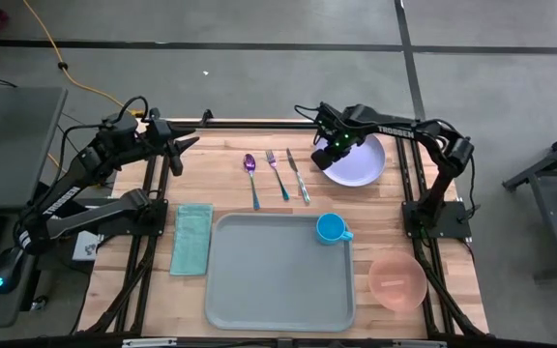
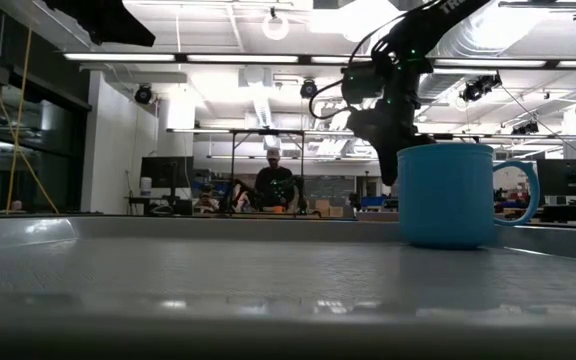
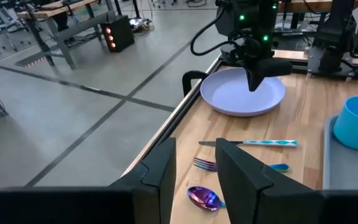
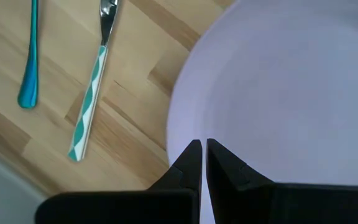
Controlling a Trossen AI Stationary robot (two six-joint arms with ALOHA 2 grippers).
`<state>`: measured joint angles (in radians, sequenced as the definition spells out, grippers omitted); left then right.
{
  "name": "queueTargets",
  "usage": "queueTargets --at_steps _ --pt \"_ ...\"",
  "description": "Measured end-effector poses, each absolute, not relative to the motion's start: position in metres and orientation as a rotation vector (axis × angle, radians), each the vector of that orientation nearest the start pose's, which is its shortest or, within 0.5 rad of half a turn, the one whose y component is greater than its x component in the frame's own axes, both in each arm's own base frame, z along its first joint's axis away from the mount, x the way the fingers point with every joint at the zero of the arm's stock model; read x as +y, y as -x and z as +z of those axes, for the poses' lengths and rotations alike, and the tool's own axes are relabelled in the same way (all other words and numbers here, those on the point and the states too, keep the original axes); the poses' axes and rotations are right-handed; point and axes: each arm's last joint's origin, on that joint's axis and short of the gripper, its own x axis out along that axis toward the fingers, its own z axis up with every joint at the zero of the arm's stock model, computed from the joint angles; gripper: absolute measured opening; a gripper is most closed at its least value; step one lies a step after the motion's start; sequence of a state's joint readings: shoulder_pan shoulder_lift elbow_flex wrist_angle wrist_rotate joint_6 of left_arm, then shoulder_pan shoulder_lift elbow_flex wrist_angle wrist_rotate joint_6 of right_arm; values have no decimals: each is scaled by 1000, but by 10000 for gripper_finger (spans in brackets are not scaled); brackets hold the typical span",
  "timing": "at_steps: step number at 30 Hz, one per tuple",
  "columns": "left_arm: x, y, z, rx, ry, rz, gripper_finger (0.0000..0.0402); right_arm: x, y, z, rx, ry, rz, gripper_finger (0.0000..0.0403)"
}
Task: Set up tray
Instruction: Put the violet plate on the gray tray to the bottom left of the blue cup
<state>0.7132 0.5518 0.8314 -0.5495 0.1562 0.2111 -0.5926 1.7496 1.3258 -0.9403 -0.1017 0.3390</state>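
On the pale wooden desk (image 1: 259, 213), the large grey-blue plastic tray (image 1: 278, 280) with rounded corners lies at centre, long axis toward three o'clock. The right pincer (image 1: 329, 155), fingers closed, hovering empty over the smooth round lavender plate's (image 1: 361, 164) rim, has the tray at seven o'clock. The left pincer (image 1: 190, 143) waits narrowly open, farther off.

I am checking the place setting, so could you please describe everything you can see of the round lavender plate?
The plate is round, pale lavender and smooth, plastic by its look, with a shallow raised rim and nothing on it. It lies flat on the wooden table, beyond the tray and beside the knife. The right gripper is above its rim nearest the knife, fingers shut; they do not grip the rim.
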Motion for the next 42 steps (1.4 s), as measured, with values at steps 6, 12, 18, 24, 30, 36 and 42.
queueTargets --at_steps 6,12,18,24,30,36,42 --pt "67 -84 341 305 -89 524 144 -184 -279 223 1247 -702 -621 27" --pt "67 -84 341 306 -90 523 144 -182 -282 223 1235 -670 -648 124" --pt "66 -84 341 313 -87 522 144 -174 -294 216 1239 -637 -635 206" --pt "66 -84 341 313 -87 522 144 -164 -306 182 1403 -571 -665 224" --pt "66 -84 340 318 -84 520 144 -162 -310 170 1443 -556 -686 224" --pt "66 -83 338 339 -73 517 144 -161 -316 160 1442 -576 -678 224" --pt "66 -83 337 346 -70 516 144 -161 -319 153 1435 -577 -698 217"
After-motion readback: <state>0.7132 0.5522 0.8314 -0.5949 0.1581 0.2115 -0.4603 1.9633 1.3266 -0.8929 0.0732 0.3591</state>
